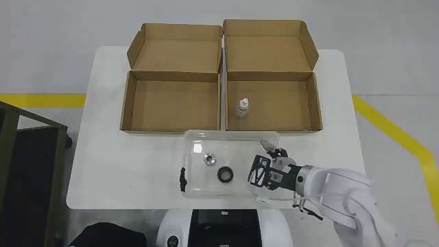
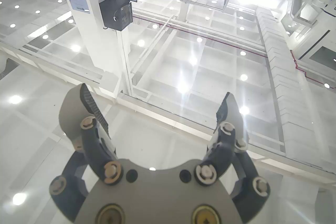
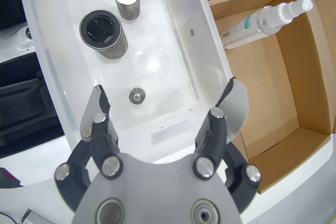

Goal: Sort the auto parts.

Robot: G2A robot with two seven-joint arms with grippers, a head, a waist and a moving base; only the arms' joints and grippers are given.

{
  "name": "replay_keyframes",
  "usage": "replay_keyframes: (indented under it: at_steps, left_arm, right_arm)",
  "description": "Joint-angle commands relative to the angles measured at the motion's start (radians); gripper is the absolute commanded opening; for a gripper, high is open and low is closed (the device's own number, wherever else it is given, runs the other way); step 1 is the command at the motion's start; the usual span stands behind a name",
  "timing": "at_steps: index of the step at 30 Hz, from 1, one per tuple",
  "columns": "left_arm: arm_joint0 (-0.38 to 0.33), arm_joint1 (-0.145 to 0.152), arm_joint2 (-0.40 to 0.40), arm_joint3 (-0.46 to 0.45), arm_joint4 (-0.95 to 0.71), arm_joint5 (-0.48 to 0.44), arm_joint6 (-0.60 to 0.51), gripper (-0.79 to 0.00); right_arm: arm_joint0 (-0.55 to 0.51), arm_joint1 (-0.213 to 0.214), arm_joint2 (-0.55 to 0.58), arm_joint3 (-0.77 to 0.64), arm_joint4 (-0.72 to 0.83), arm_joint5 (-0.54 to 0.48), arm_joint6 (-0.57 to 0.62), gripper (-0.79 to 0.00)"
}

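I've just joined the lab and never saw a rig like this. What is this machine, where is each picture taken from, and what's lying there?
It is a two-armed robot at a white table. The top view looks down from above its arms; the other two come from cameras on its wrists. On the table stand a cardboard box, a second box holding a spray bottle, and a clear tray with three metal parts: a sleeve, a bearing and a small piece. The right gripper hangs open over the tray, holding nothing. The left gripper, also open and empty, points at the ceiling.
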Motion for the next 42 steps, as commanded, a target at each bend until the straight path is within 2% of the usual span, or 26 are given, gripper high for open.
replay_keyframes:
  at_steps: [1,7,14,25,31,36,39,40,41,42]
  left_arm:
    - [0.0,0.0,0.0,0.0,0.0,0.0,0.0,0.0]
    - [0.0,0.0,0.0,0.0,0.0,0.0,0.0,0.0]
    - [0.0,0.0,0.0,0.0,0.0,0.0,0.0,0.0]
    - [0.0,0.0,0.0,0.0,0.0,0.0,0.0,0.0]
    - [0.0,0.0,0.0,0.0,0.0,0.0,0.0,0.0]
    - [0.0,0.0,0.0,0.0,0.0,0.0,0.0,0.0]
    - [0.0,0.0,0.0,0.0,0.0,0.0,0.0,0.0]
    - [0.0,0.0,0.0,0.0,0.0,0.0,0.0,0.0]
    - [0.0,0.0,0.0,0.0,0.0,0.0,0.0,0.0]
    - [0.0,0.0,0.0,0.0,0.0,0.0,0.0,0.0]
  right_arm:
    - [0.009,0.002,-0.011,0.008,0.006,-0.004,0.026,-0.182]
    - [0.042,0.006,-0.057,0.038,0.025,-0.008,0.1,-0.203]
    - [0.08,0.009,-0.111,0.07,0.051,0.002,0.158,-0.394]
    - [0.136,0.021,-0.193,0.132,0.044,0.044,0.2,-0.406]
    - [0.162,0.029,-0.217,0.157,0.056,0.059,0.215,-0.462]
    - [0.174,0.035,-0.229,0.165,0.062,0.07,0.226,-0.563]
    - [0.179,0.039,-0.233,0.165,0.064,0.073,0.229,-0.656]
    - [0.181,0.04,-0.234,0.165,0.066,0.074,0.23,-0.751]
    - [0.182,0.042,-0.235,0.162,0.068,0.075,0.231,-0.785]
    - [0.184,0.043,-0.235,0.157,0.07,0.075,0.231,-0.785]
